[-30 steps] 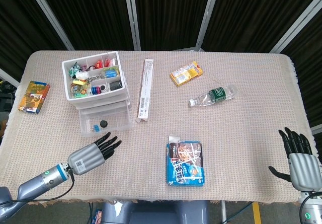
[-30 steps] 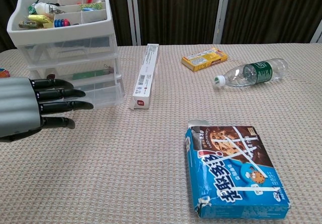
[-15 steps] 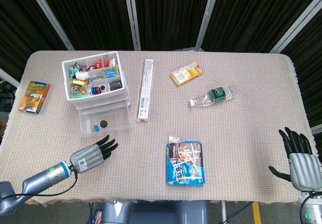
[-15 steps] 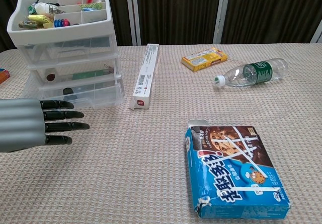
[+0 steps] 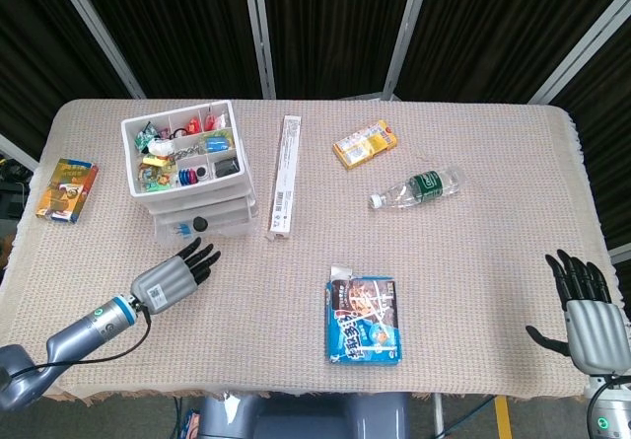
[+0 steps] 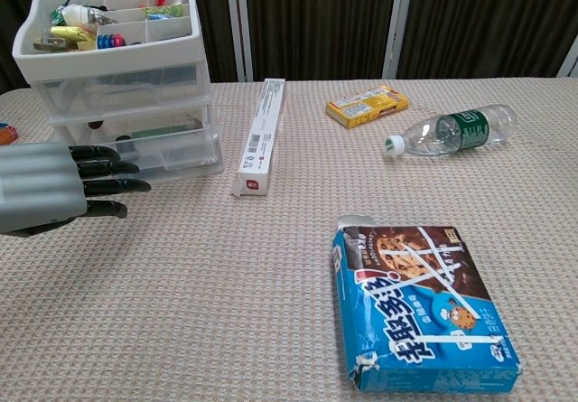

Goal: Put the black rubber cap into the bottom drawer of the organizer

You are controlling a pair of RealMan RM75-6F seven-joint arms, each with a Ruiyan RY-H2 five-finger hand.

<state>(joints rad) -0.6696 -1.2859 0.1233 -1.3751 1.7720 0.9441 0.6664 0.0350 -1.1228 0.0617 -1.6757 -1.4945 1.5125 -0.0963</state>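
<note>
The white three-drawer organizer (image 5: 187, 168) stands at the back left, its top tray full of small items. The black rubber cap (image 5: 200, 224) shows through the clear bottom drawer (image 5: 202, 230), which still sticks out past the drawers above. My left hand (image 5: 173, 276) lies flat just in front of that drawer, holding nothing, with straight fingers (image 6: 113, 173) reaching its front; I cannot tell whether they touch. In the chest view the left hand (image 6: 45, 194) is at the left edge beside the organizer (image 6: 126, 86). My right hand (image 5: 592, 316) hovers with spread fingers at the table's right front edge.
A long white box (image 5: 284, 176) lies right of the organizer. A yellow box (image 5: 366, 143) and a lying water bottle (image 5: 419, 186) are at the back. A blue cookie box (image 5: 364, 320) sits front centre. A colourful box (image 5: 67, 188) lies far left.
The bottom drawer, pulled out a second ago with the cap in it, has slid in about halfway. My left hand dipped back, then moved forward to the drawer front. The right hand stayed still.
</note>
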